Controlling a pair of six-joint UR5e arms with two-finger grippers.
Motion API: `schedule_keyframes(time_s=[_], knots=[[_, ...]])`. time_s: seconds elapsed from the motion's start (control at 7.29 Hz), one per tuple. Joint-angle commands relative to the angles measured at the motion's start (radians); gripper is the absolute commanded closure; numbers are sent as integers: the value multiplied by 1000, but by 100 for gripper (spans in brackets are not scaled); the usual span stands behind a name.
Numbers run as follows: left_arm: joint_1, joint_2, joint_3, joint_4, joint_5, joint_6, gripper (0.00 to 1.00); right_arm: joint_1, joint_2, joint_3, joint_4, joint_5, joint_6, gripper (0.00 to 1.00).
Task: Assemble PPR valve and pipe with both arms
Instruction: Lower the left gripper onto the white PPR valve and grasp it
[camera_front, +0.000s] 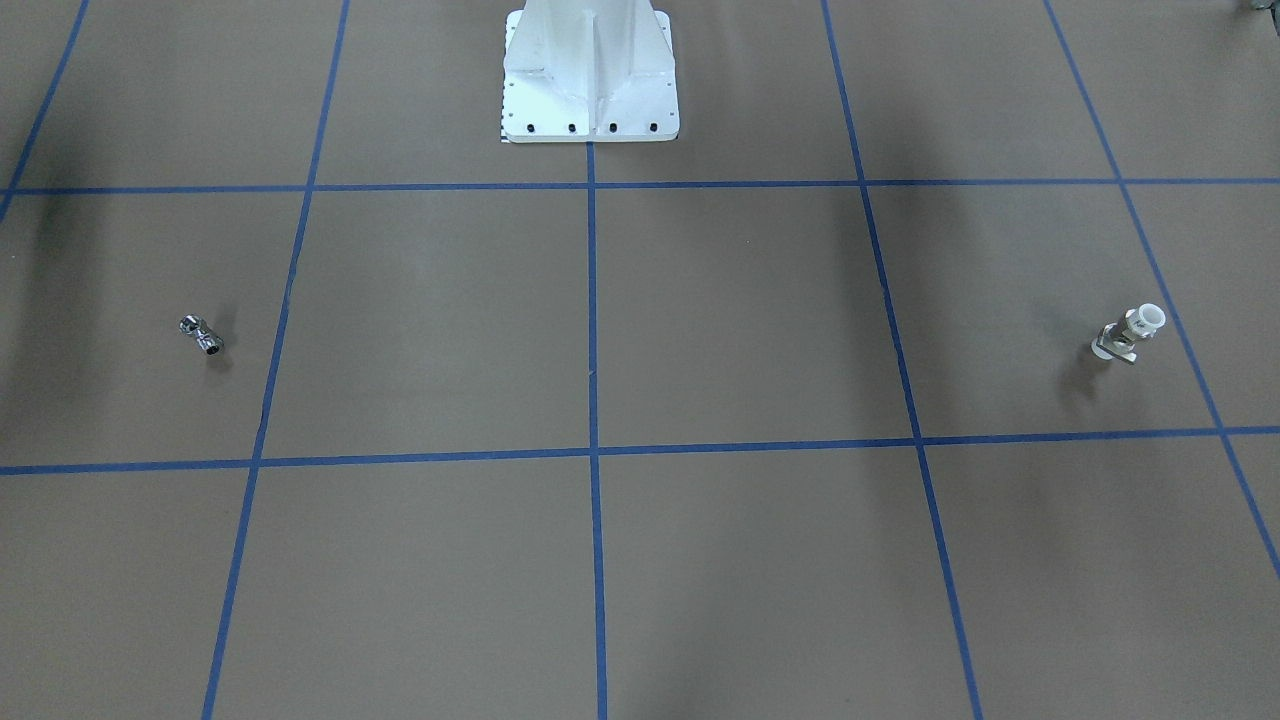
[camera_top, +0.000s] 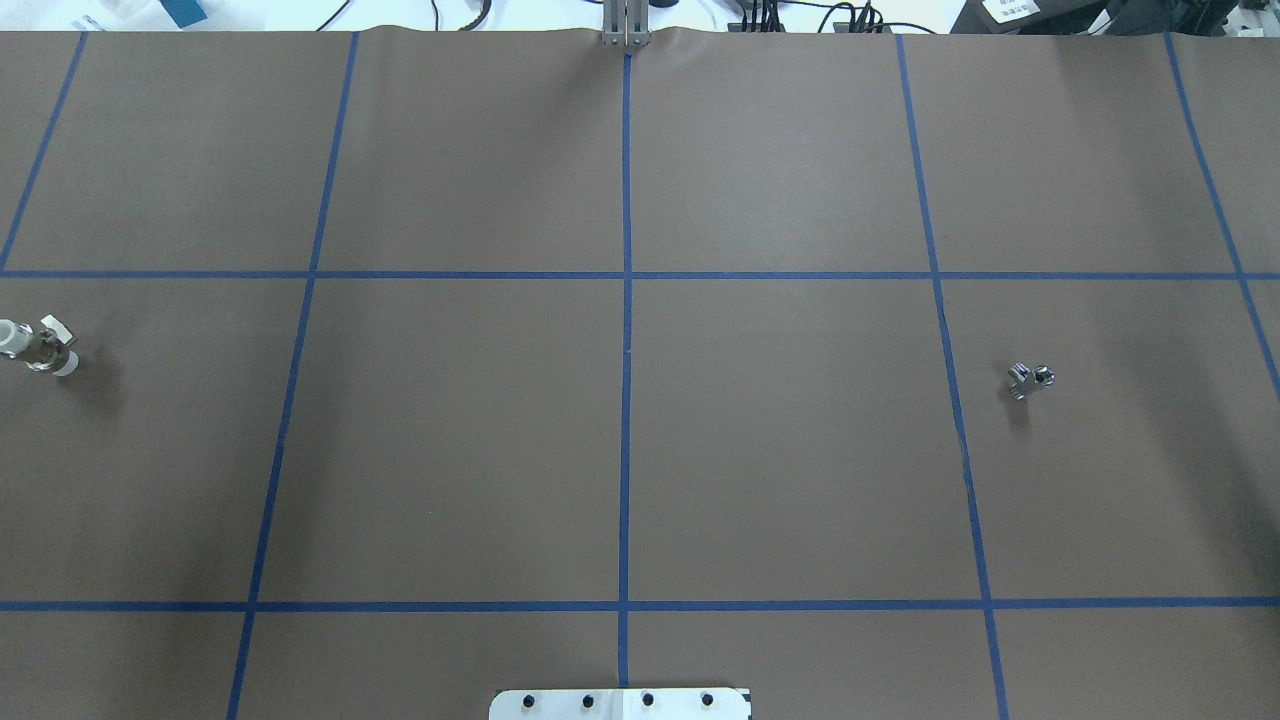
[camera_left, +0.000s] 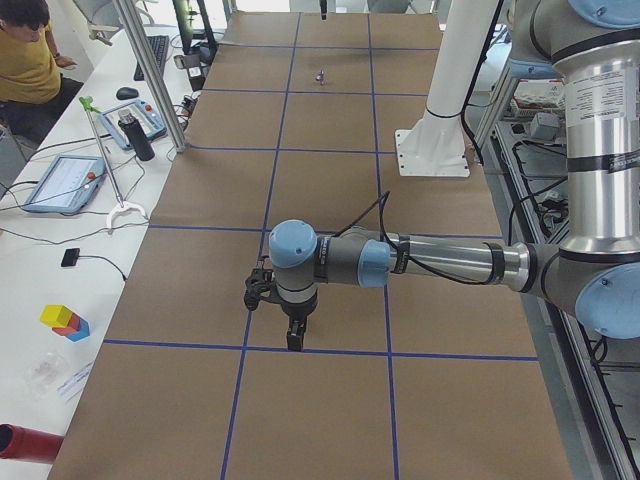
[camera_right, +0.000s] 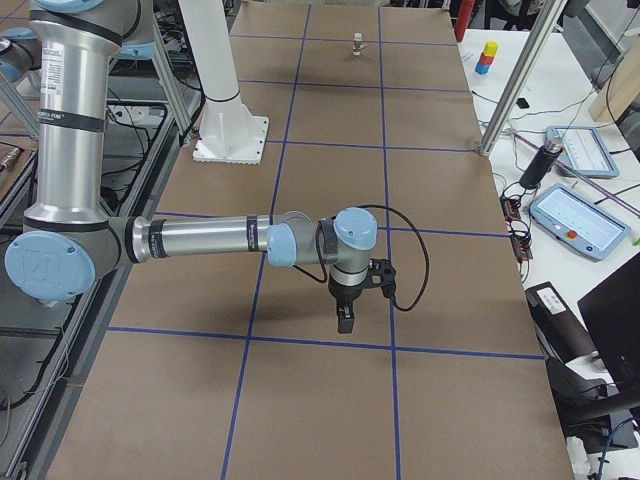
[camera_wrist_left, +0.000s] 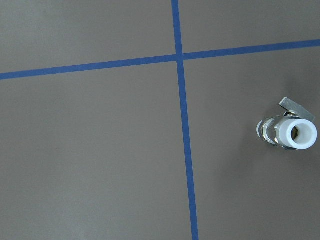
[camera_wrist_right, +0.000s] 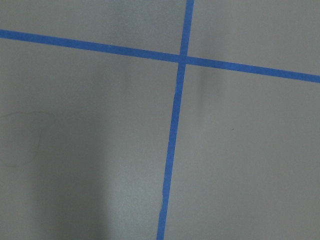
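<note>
Left gripper (camera_left: 293, 335), right gripper (camera_right: 345, 318): grip state can't tell; PPR valve (camera_wrist_left: 287, 131) and pipe (camera_front: 201, 335) lie apart from all fingers

The left arm (camera_left: 450, 262) stretches out level, the left gripper (camera_left: 294, 343) pointing straight down. The right arm (camera_right: 200, 240) and right gripper (camera_right: 345, 325) are posed the same. How the jaws stand is unclear.

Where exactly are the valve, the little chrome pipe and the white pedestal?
PPR valve (camera_front: 1127, 336), front-facing view, on its metal body.
pipe (camera_front: 200, 335), front-facing view, on its waisted middle.
white pedestal (camera_front: 590, 118), front-facing view, on its base plate.
</note>
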Motion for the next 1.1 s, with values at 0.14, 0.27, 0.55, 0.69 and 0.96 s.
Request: schedule_keyframes(time_s=[0.14,0.27,0.55,0.69,0.96], knots=[[0,-7,-9,0,-1,-12,0,0,18,-1,0,-6,-2,0],[2,-9,-28,0,-2,-12,0,0,35,0,0,-6,-2,0],[0,-12,-49,-6,-4,-6,0,0,89,4,2,-9,8,0],[2,-15,-58,-61,-1,-8,0,0,124,2,0,-11,47,0],[5,-74,-20,-141,-1,-9,0,0,150,-6,0,-11,77,0]])
